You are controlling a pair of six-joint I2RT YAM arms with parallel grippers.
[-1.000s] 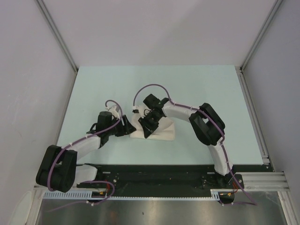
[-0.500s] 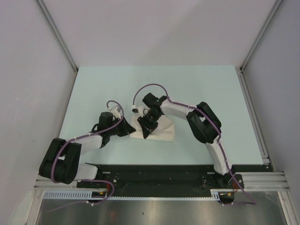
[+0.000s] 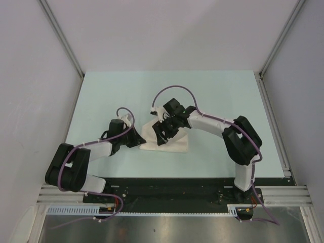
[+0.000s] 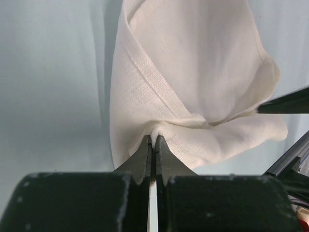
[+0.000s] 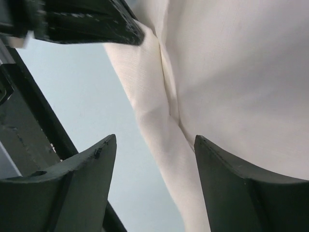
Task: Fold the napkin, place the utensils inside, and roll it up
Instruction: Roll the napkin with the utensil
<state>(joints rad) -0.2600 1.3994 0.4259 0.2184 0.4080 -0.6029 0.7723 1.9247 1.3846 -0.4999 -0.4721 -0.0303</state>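
Observation:
The napkin (image 3: 174, 145) lies as a folded white bundle in the middle of the table, with one flap raised at its far left. My left gripper (image 3: 141, 142) is shut on the napkin's (image 4: 193, 72) left edge; in the left wrist view its tips (image 4: 153, 140) pinch a small pucker of cloth. My right gripper (image 3: 163, 135) stands open just over the napkin (image 5: 231, 72), its fingers (image 5: 96, 159) apart with a cloth fold between them but not gripped. The utensils are hidden from every view.
The pale teal table (image 3: 101, 101) reaches to grey walls on three sides. A black rail (image 3: 167, 190) runs along the near edge between the arm bases. An aluminium frame bar (image 3: 273, 121) borders the right side.
My left gripper has moved in and shut on the napkin's left edge. My right gripper has opened and let go of the cloth, and its elbow has swung to the right.

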